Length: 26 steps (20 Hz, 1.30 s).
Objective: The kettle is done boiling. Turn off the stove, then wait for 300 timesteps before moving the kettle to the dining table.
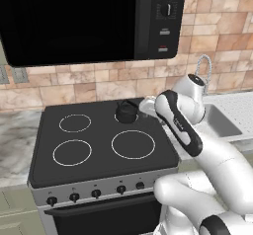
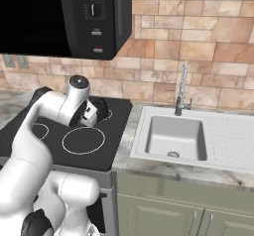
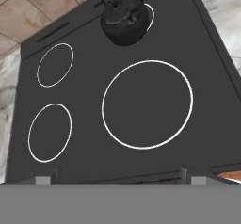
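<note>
Kettle [image 1: 126, 112] on stove's [image 1: 99, 167] back right burner, under microwave [image 1: 89, 17].

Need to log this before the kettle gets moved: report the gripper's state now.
Gripper: open and empty, above the stove, well short of the kettle.

Arm rises from lower right of left base view, elbow folded back, forearm reaching toward frame centre. In right base view it fills the lower left, wrist bent at left of centre. Gripper [image 3: 117, 177] at the bottom edge of hand view, jaws spread wide, fingertips [image 3: 46, 177] far apart, nothing between them.
</note>
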### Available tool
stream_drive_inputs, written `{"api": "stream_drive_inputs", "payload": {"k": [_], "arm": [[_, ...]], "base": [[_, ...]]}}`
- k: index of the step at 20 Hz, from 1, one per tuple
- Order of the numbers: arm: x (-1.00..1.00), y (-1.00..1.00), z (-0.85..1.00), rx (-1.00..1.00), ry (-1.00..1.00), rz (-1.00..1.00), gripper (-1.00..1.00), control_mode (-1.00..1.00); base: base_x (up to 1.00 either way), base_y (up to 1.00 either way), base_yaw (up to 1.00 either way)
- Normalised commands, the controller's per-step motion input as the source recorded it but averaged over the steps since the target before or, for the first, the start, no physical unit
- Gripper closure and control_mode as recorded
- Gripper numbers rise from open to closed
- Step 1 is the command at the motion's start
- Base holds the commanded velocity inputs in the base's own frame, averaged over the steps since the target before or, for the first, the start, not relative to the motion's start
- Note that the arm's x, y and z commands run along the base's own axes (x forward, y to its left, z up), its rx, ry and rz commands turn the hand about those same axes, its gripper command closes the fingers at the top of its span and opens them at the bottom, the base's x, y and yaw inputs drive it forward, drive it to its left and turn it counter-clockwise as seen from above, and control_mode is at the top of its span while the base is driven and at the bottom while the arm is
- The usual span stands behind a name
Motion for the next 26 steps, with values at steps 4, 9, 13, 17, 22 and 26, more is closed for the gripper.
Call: {"api": "stream_drive_inputs", "payload": {"k": [4,9,13,17,22,26], "arm": [[0.3,-0.14,0.0,0.02,0.03,0.01,-1.0,-1.0],[0.26,-0.17,0.0,0.01,0.01,0.01,-1.0,-1.0],[0.19,-0.13,0.0,0.0,0.0,0.01,-1.0,-1.0],[0.21,-0.13,0.0,0.0,0.0,0.01,-1.0,-1.0],[0.23,-0.09,-0.02,0.0,0.0,0.01,-1.0,-1.0],[0.19,-0.01,-0.09,0.0,0.0,0.01,-1.0,-1.0]], "base": [[0.0,0.0,0.0],[0.0,0.0,0.0],[0.0,0.0,0.0],[0.0,0.0,0.0],[0.0,0.0,0.0],[0.0,0.0,0.0]]}}
